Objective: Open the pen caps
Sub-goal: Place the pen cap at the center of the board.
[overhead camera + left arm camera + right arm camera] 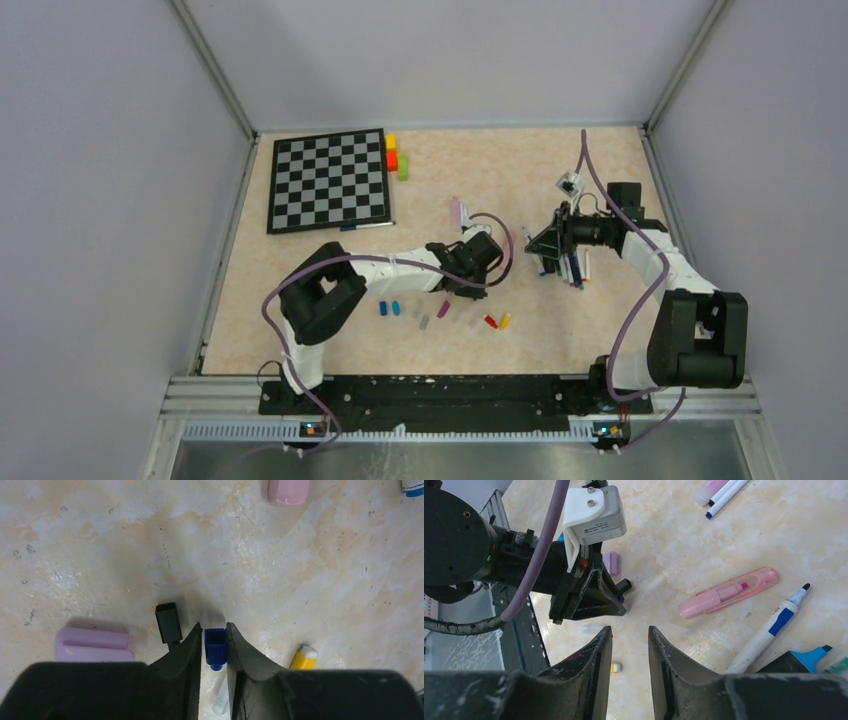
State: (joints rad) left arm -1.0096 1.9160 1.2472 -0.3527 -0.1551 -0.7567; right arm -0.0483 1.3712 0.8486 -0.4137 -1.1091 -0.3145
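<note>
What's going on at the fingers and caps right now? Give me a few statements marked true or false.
1. A blue cap sits between the left fingers. True.
2. The right fingers hold a pen. False: nothing is between them.
3. A black cap lies beside the blue cap. True.
4. The chessboard lies on the right arm's side. False: it is at the far left of the table.

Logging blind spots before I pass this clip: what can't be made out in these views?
- Left wrist: the blue cap lies inside the left tool; gripped or loose, unclear.
- Left wrist: a clear piece is mostly hidden behind that tool.
- Top: the pens are bunched under the right arm and too small to count.
- Right wrist: the blue highlighter is cut off behind the right tool.
</note>
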